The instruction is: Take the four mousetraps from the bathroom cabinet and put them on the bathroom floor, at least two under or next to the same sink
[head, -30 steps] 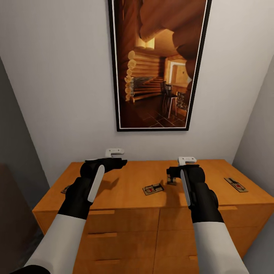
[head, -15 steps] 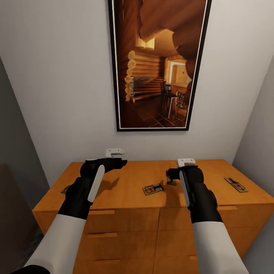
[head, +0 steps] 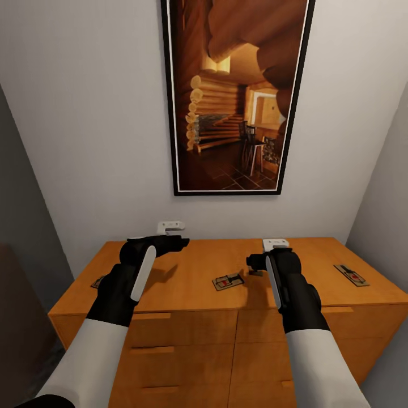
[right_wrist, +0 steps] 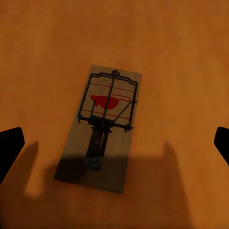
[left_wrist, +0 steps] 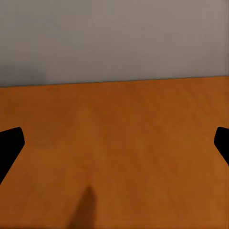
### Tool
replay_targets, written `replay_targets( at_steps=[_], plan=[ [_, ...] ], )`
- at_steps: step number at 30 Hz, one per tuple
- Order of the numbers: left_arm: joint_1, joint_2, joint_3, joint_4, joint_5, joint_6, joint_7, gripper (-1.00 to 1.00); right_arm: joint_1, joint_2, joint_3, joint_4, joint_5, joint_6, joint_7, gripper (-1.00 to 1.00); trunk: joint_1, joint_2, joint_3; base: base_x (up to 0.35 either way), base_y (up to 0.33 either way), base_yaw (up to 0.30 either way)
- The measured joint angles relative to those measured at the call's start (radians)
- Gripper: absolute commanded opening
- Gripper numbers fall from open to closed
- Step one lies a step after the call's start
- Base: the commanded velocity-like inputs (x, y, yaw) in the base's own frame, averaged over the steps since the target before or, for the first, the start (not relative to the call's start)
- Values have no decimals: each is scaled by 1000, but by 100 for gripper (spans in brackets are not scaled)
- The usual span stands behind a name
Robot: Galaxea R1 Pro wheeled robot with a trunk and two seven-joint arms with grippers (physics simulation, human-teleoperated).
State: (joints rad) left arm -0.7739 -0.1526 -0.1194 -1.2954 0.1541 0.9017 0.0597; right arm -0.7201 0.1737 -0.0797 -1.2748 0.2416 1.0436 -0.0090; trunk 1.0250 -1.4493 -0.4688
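Both arms were held out over the top of the cabinet [head: 187, 283], which stood against a pale wall below a framed picture [head: 235, 96] of a log interior.

Left gripper [left_wrist: 114, 143]: in its wrist view only the two dark fingertips [left_wrist: 10, 143] showed, at opposite edges of the picture, so the claw stood wide. Bare cabinet top [left_wrist: 124, 143] lay between them, with the wall behind. Nothing was held.

Right gripper [right_wrist: 114, 143]: fingertips [right_wrist: 9, 145] likewise far apart at the picture's edges, so wide and holding nothing. It hung above one mousetrap [right_wrist: 100, 129], which lay flat on the cabinet top, red mark and wire bar toward the end farther from the camera. The gripper's shadow fell across the trap's near end. No contact between fingers and trap was visible.

Mousetraps relative to the cabinet, head view:
- one at the middle of the top [head: 228, 281], lying flat;
- one near the right end of the top [head: 351, 275], lying flat;
- a sliver of one at the left edge [head: 97, 281], mostly hidden behind the left arm;
- the one under the right gripper [head: 256, 271], partly hidden by the right arm.

Two white parts of the grippers [head: 170, 226] showed just above the cabinet's back edge.
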Motion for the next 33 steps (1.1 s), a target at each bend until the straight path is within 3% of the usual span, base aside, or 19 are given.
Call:
replay_targets(
  at_steps=[33],
  plan=[
    [0,-1,0,0,0,0,0,100,-4,0,-8,28,-5,0,1,100,0,0,0,0,0,0]
  ],
)
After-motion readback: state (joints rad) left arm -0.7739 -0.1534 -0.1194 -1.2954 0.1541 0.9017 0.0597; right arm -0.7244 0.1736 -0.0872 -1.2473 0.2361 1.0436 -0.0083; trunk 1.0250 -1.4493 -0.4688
